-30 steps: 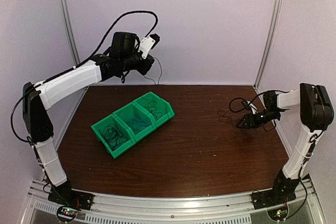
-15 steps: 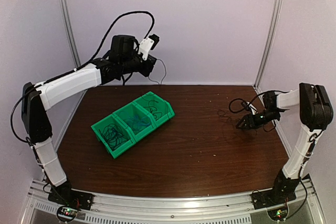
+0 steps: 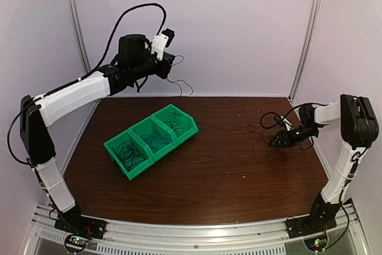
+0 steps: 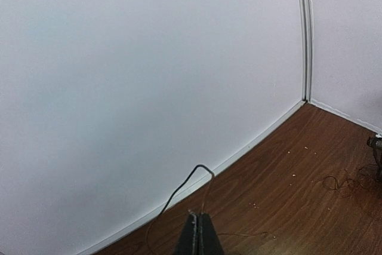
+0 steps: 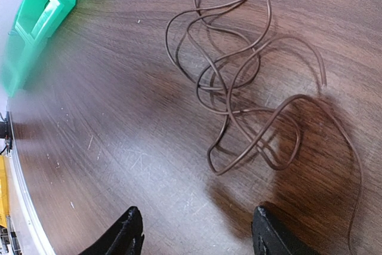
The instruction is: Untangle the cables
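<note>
left gripper (image 4: 200, 232) is clamped on one thin cable (image 4: 185, 186), which loops just above its tips. right gripper (image 5: 197, 226) stands open, a loose cable (image 5: 239, 82) lying just ahead (untouched). tangled cables (image 3: 128, 152) fill the green bins (image 3: 192, 128) well below the left gripper: judged partly done.

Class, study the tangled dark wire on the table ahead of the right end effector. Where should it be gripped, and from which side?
Probably the near bend of the wire, coming from above. The wire lies flat on the table, and that bend juts toward the open right end effector, clear of the crossings farther in.
</note>
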`<state>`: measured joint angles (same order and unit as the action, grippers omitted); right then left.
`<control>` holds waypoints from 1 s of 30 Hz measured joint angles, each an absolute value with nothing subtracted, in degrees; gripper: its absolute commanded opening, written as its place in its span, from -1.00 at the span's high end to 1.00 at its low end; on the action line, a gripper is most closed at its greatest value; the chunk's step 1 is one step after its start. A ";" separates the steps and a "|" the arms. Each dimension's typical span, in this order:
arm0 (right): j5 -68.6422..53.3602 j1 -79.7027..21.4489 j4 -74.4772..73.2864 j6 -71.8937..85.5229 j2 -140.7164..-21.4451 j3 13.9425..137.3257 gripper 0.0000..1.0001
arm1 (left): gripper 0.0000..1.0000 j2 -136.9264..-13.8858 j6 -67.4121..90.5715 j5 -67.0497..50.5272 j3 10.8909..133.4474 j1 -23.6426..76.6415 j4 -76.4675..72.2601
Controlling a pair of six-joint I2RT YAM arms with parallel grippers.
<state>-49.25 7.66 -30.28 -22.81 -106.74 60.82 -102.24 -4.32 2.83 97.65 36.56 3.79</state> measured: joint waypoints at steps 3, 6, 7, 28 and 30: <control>-49.25 7.66 -30.33 -22.83 -106.76 60.82 -0.27 | 1.00 -99.39 -4.27 4.10 94.39 36.47 2.02; -49.47 7.66 -30.39 -22.92 -107.15 60.97 -0.28 | 1.00 -97.76 -4.01 3.97 95.04 36.03 1.28; -49.58 7.66 -30.52 -23.03 -107.35 61.21 -0.29 | 1.00 -97.69 -3.97 3.92 95.22 35.88 1.17; -51.64 7.53 -30.74 -24.16 -107.48 62.41 -1.00 | 1.00 -99.96 0.89 -2.76 89.69 35.55 -2.13; -51.64 7.53 -30.74 -24.16 -107.48 62.41 -0.99 | 1.00 -100.20 1.43 -2.76 88.27 35.55 -2.72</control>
<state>-51.64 7.53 -30.74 -24.16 -107.48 62.41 -100.20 1.43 -2.76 88.27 35.55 -2.72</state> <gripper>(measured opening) 0.997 0.007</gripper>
